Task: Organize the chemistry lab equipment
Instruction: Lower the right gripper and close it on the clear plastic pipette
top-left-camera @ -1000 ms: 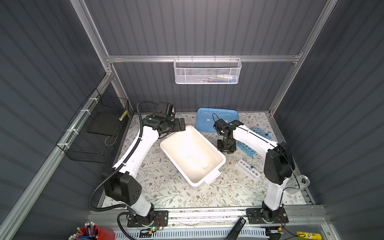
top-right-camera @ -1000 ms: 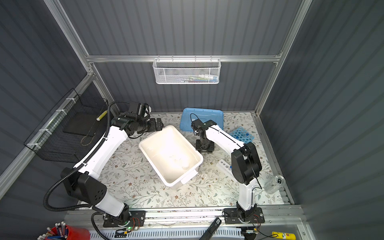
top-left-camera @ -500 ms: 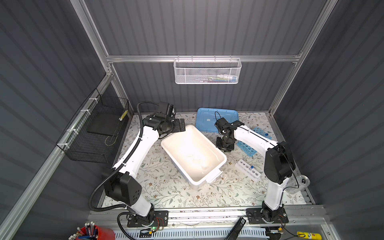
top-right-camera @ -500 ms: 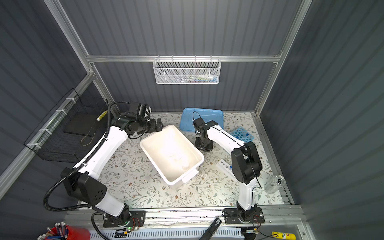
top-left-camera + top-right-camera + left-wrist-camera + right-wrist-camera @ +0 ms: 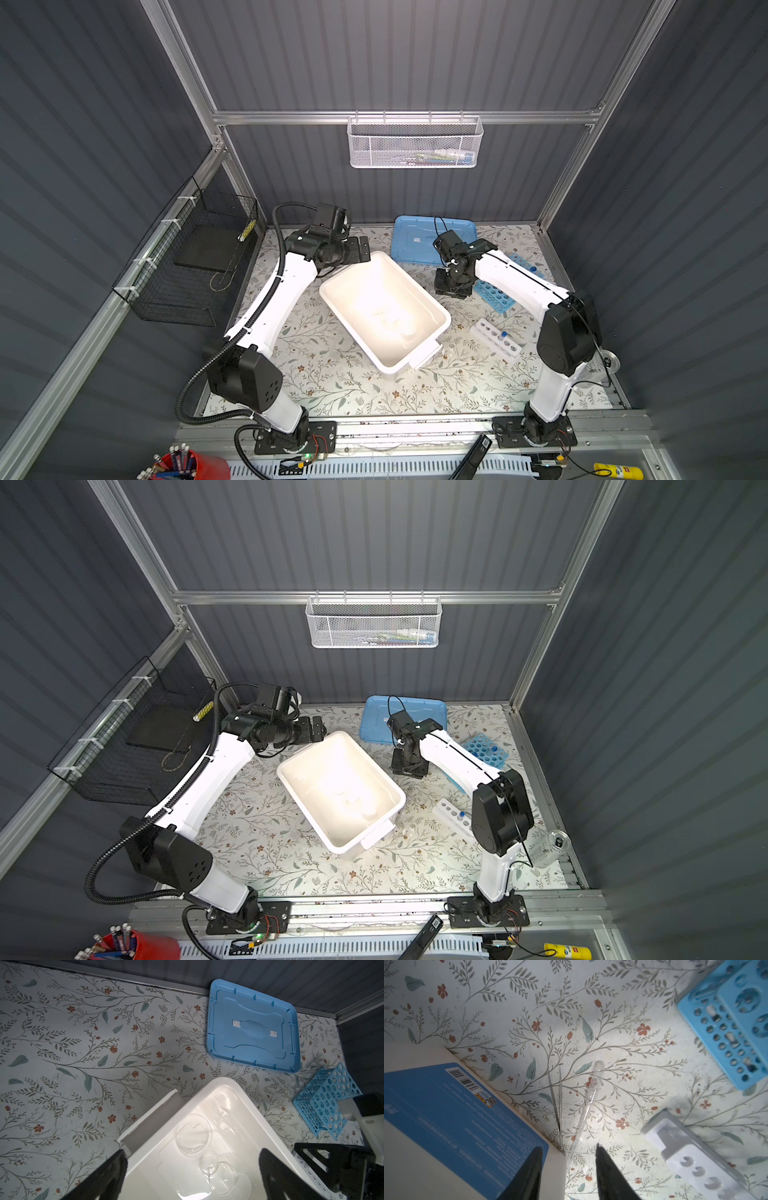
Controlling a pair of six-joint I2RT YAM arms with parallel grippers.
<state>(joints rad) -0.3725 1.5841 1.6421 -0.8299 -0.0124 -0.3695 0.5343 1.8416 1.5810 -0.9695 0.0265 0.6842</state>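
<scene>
Where pipette point(image 5: 588, 1093) and tweezers point(image 5: 557, 1101) lie on table point(image 5: 643, 1068) just beside bin point(image 5: 415, 1053), right pincer point(image 5: 568, 1147) straddles pipette's thin end, jaws apart. Dishes point(image 5: 193, 1134) sit in bin; left pincer point(image 5: 192, 1150) gapes wide above them. Blue rack point(image 5: 328, 1101) and white rack point(image 5: 695, 1157) stand near.

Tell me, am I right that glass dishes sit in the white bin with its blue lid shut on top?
Not quite. The glass dishes do sit in the white bin, but its blue lid is off, lying on the table by the back wall; the left wrist view shows it.
</scene>
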